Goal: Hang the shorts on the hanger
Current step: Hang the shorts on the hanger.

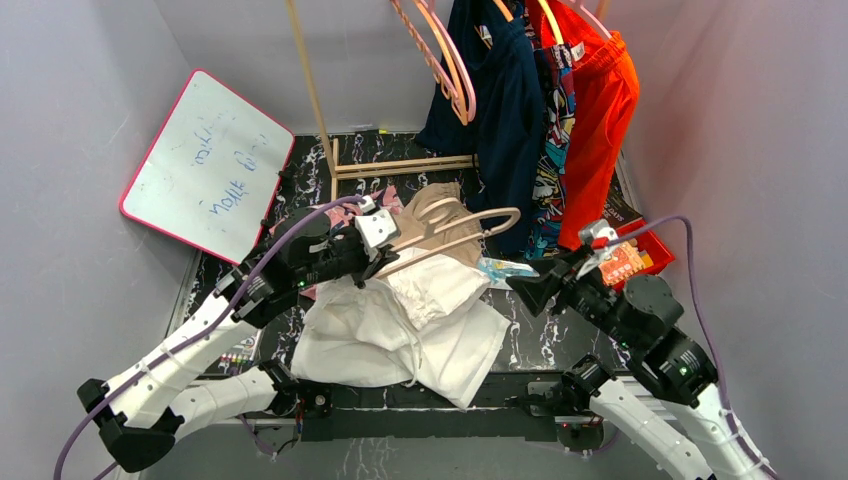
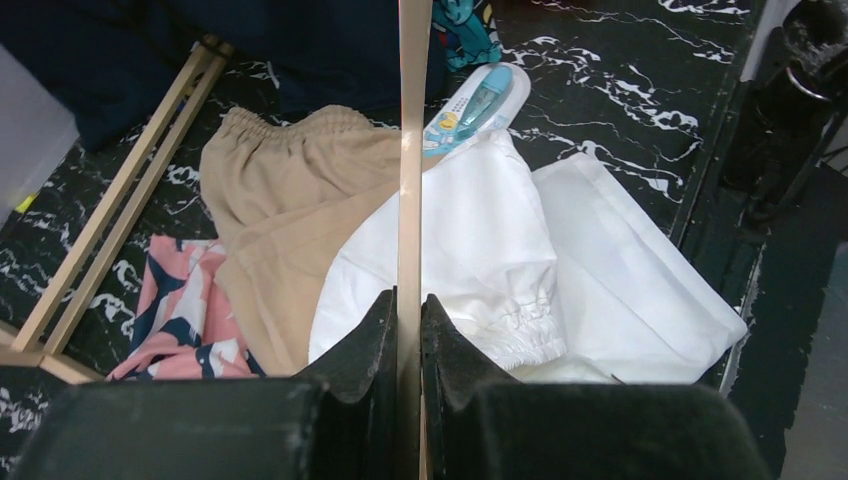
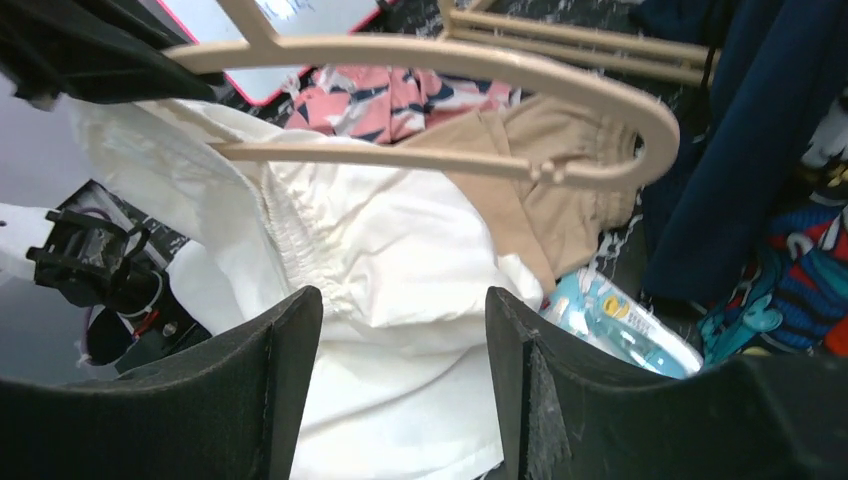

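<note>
My L fingers (image 2: 385, 320) are clamped on the hanger (image 2: 411, 150), holding it above the desk (image 1: 545, 340) at centre. R fingers (image 3: 295, 340) stand apart w/ nothing btwn them, just right of the shorts (image 1: 400, 335). Shorts lie crumpled near-centre on desk, their far edge reaching the hanger's lower bar. Can't tell if draped over it.

Mid-desk (image 1: 560, 330), out to near edge: shorts (image 1: 400, 330). Raised over their far part: hanger (image 1: 470, 228). Just behind: other shorts (image 1: 435, 205), patterned garment (image 2: 190, 300) to their left. Right of shorts: packet (image 1: 505, 268). Far-left corner: board (image 1: 205, 165), leaning. Far edge: rack (image 1: 400, 165).
</note>
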